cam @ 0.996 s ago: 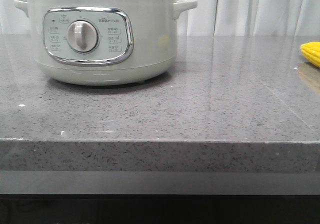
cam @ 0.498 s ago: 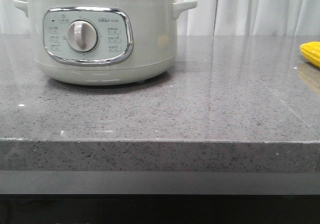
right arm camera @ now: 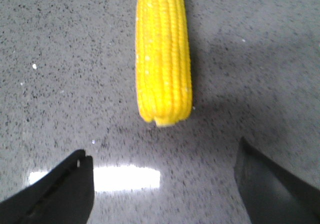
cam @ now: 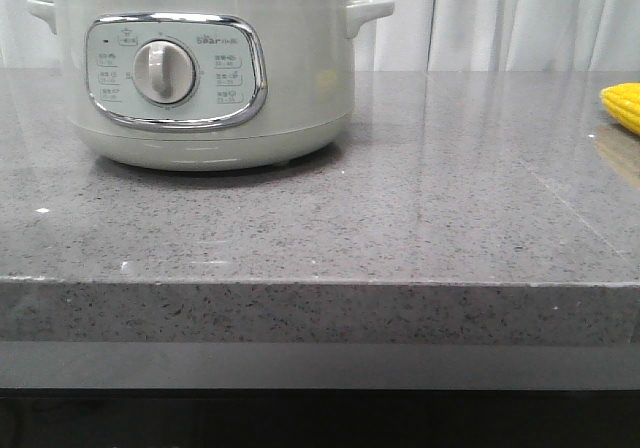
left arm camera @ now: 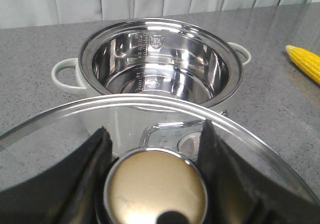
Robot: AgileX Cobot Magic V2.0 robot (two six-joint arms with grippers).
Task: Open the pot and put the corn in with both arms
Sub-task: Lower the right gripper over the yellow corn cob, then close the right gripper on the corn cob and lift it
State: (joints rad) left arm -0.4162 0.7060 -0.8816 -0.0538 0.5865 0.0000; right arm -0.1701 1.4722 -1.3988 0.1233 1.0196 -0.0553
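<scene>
Black right gripper (right arm camera: 162, 184): jaws spread wide, empty, above grey table (right arm camera: 60, 84). Ahead, centred between jaws: corn (right arm camera: 164, 59), long axis pointing away, untouched. Farther left: left gripper (left arm camera: 156, 184) clamped on lid (left arm camera: 150, 106) knob, above open pot (left arm camera: 160, 64).

A kitchen-like setup: a speckled grey stone counter (cam: 400, 198) fills the frame, a pot (cam: 200, 78) at upper left, white curtains (cam: 500, 18) behind.
</scene>
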